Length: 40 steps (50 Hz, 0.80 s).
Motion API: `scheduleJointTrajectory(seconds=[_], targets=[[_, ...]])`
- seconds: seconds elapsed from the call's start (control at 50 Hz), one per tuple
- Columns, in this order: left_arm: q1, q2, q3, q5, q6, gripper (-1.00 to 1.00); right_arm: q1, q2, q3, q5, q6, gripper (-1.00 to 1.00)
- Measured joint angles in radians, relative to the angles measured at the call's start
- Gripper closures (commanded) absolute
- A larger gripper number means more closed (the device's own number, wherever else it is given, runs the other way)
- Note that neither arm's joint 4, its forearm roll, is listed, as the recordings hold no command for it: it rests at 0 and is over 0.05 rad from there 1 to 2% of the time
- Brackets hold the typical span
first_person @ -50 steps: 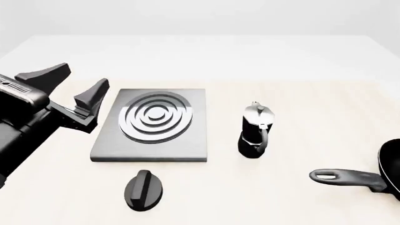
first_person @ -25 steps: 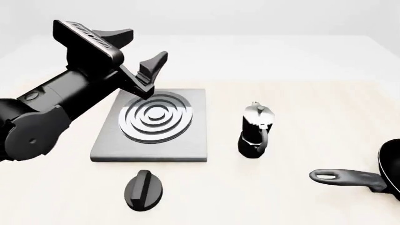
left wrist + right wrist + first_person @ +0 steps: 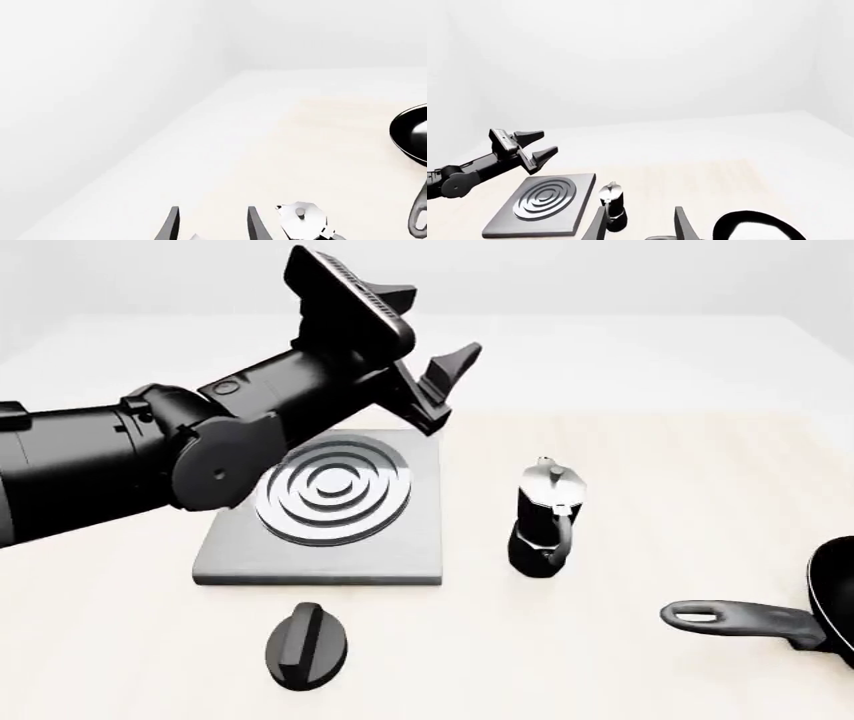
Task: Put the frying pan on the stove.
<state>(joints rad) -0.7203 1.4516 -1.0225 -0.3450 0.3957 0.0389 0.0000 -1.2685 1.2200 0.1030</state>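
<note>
Left end effector (image 3: pixel 430 355) hovers above the stove (image 3: pixel 324 508), fingers spread wide and empty; right end effector (image 3: pixel 639 227) also stands open near the frying pan (image 3: pixel 798 615), which rests on the counter (image 3: pixel 667 440) at the near right, well apart from the stove; rigid, probably heavy toward the bowl and glossy; grip its handle (image 3: pixel 731 618) close to the bowl.
</note>
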Motion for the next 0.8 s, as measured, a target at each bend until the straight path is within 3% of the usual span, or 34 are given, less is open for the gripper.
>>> scheduleJointTrajectory(seconds=[0.8], targets=[[-0.175, 0.258, -0.299, 0.136, 0.057, -1.0, -0.006, 0.0, 0.011, 0.0, 0.023, -1.0]])
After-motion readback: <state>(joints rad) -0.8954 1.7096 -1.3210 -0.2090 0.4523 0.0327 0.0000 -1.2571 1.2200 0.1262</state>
